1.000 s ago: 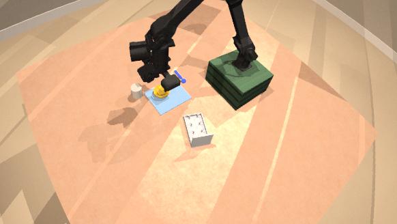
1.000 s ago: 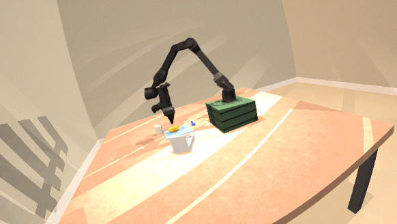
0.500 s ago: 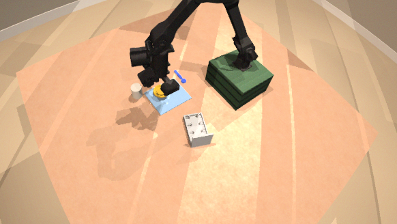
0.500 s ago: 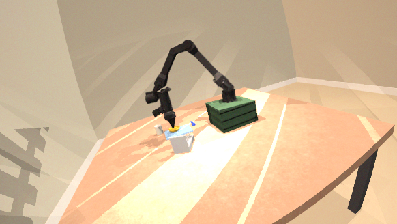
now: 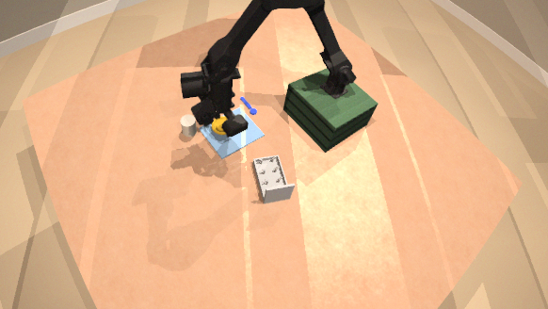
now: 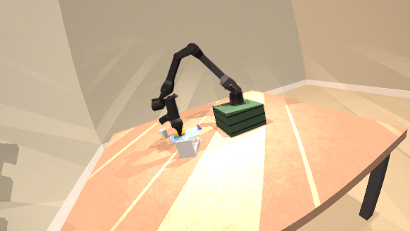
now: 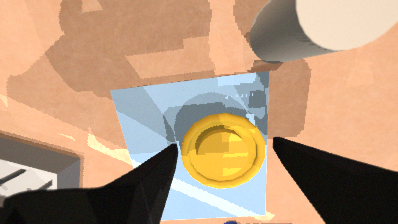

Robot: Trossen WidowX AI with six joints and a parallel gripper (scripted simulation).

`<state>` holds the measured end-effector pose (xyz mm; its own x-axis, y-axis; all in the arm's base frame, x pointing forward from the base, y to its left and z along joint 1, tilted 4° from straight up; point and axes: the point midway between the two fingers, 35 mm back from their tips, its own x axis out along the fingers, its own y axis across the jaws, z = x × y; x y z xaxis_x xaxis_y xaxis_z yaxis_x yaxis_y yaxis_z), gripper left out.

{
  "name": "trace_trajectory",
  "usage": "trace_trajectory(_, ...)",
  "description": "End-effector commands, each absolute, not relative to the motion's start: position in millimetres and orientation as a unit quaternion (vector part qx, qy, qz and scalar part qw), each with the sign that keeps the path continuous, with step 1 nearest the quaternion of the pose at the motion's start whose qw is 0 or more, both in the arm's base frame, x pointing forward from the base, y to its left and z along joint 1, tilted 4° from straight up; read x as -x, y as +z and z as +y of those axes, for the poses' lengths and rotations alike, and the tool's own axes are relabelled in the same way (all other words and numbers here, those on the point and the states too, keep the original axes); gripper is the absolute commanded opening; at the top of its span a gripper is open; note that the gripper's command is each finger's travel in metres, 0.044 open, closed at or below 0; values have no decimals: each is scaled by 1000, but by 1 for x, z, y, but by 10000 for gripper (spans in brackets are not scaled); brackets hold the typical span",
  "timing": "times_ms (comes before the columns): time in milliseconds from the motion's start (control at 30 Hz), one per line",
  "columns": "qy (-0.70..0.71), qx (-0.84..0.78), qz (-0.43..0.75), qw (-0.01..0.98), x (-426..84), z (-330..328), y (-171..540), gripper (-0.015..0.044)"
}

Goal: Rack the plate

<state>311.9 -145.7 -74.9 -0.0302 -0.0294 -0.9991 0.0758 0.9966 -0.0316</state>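
Yellow and round, the plate (image 5: 218, 126) (image 6: 182, 132) (image 7: 223, 150) lies flat on a pale blue mat (image 5: 225, 148) (image 6: 193, 134) (image 7: 145, 122), left of centre in the top view, as the black tool (image 5: 226, 123) (image 6: 179, 134) (image 7: 223, 145) spreads wide over it. In the wrist view one fingertip stands at either side of the plate, the tool released and grasping nothing; whether either tip touches the mat, the pictures cannot tell. Below the mat in the top view, the pale dish rack (image 5: 274, 194) (image 6: 187, 149) (image 7: 70, 167) sits on the tabletop (image 5: 188, 235) (image 6: 229, 183) (image 7: 330, 100), small posts inside its tray and no plate among them. A whitish cylinder (image 5: 188, 125) (image 6: 163, 133) (image 7: 285, 35) stands upright near the mat's left side in that view. The top view shows a whole blue spoon (image 5: 248, 105) (image 6: 199, 127) above the mat, where the wrist view catches only a blue sliver at its bottom edge. The exterior view alone shows a dark table leg (image 6: 375, 188), lower right.
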Motion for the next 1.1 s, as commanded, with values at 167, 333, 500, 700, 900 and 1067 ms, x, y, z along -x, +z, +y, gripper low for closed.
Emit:
trace_trajectory(167,-33,-19,721,692,-308,-143,-80,375)
trace_trajectory(333,-33,-19,721,692,-308,-143,-80,355)
trace_trajectory(500,-33,-19,721,692,-308,-143,-80,322)
trace_trajectory(700,-33,-19,721,692,-309,-144,-76,223)
trace_trajectory(900,-34,-19,720,692,-319,-147,-37,65)
trace_trajectory(1067,-34,-19,720,693,-324,-147,-2,0)
